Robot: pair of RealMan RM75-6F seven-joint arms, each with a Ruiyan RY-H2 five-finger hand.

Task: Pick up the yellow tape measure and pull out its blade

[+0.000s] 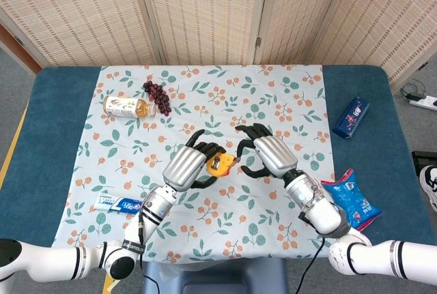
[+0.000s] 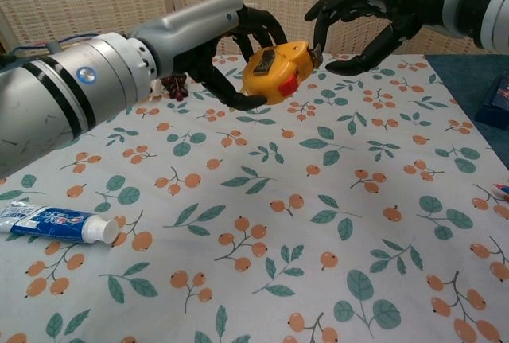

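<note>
From the head view, the left hand (image 1: 186, 166) is holding the one tape measure (image 1: 218, 164) up above the table (image 1: 41, 137), so picking up is done. From the chest view, the right hand (image 2: 374, 17), fingers spread, is reaching at its tip; I cannot tell if it is pinching, but a bit of blade is showing.

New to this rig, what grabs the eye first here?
The yellow tape measure with its red button, held off the floral tablecloth mid-table by the left hand. The right hand sits right at its front end, fingers curled; whether it has the blade tip is unclear.
</note>
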